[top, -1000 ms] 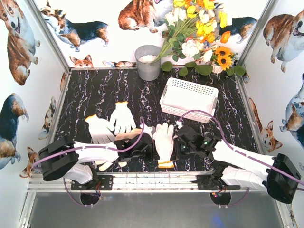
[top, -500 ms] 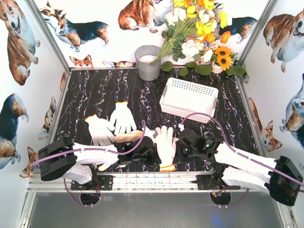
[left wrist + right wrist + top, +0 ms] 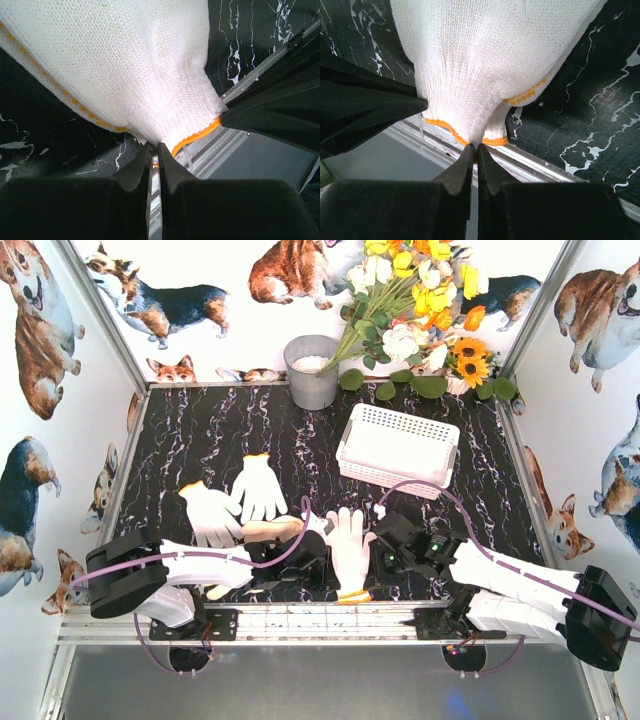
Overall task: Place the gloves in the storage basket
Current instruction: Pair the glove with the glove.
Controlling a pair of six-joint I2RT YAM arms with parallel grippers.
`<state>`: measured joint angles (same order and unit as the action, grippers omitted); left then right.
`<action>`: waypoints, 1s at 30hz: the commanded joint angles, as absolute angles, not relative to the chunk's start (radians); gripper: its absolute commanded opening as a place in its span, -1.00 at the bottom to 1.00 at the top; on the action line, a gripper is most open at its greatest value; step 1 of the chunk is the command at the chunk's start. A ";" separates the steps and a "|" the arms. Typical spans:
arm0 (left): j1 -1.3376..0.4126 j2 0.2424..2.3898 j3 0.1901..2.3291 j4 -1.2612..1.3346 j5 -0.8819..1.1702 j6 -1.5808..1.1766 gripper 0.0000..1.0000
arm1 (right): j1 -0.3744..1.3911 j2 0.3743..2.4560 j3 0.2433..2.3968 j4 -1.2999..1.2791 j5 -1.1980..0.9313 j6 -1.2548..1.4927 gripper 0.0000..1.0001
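A cream-white knit glove (image 3: 350, 538) lies with its fingers pointing away at the near edge of the black marbled table (image 3: 200, 430). Its orange-trimmed cuff (image 3: 445, 127) is by the metal rail and appears slightly raised. The left gripper (image 3: 154, 146) has its jaws closed to a sliver on the hem at one side of the cuff. The right gripper (image 3: 474, 146) is pinched just as tightly on the other side, and the fabric gathers into folds at each bite. The glove looks light, limp and stretchy, so it will likely sag and swing rather than keep a shape once lifted. The ribbed, hemmed cuff seems the soundest place to hold, though thin knit could slip from so shallow a pinch. A second glove (image 3: 258, 487) and a third glove (image 3: 208, 512) lie side by side to the left. The storage basket (image 3: 343, 450) sits farther back on the right, well apart from the held glove. A grey bucket (image 3: 312, 375) and flowers (image 3: 420, 300) stand behind it.
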<state>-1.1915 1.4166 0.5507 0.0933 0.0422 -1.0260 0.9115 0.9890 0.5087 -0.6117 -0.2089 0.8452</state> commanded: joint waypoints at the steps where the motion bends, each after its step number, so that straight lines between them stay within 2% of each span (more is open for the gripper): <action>1: -1.209 1.412 0.554 0.114 0.071 -1.039 -1.00 | 0.926 0.998 0.510 -0.605 -0.214 0.854 -1.00; 11: -1.222 1.373 0.526 0.165 0.100 -1.072 -1.00 | 0.931 1.033 0.498 -0.612 -0.196 0.867 -1.00; 19: -1.242 1.431 0.537 0.180 0.165 -1.077 -1.00 | 0.931 1.057 0.500 -0.611 -0.190 0.866 -1.00; 30: -1.244 1.502 0.513 0.193 0.140 -1.085 -1.00 | 0.936 1.038 0.532 -0.649 -0.202 0.855 -1.00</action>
<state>-1.2339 1.4792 0.5278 0.1673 0.1371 -1.0801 0.9295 1.0622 0.4950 -0.6365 -0.2085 0.8616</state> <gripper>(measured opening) 0.005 0.037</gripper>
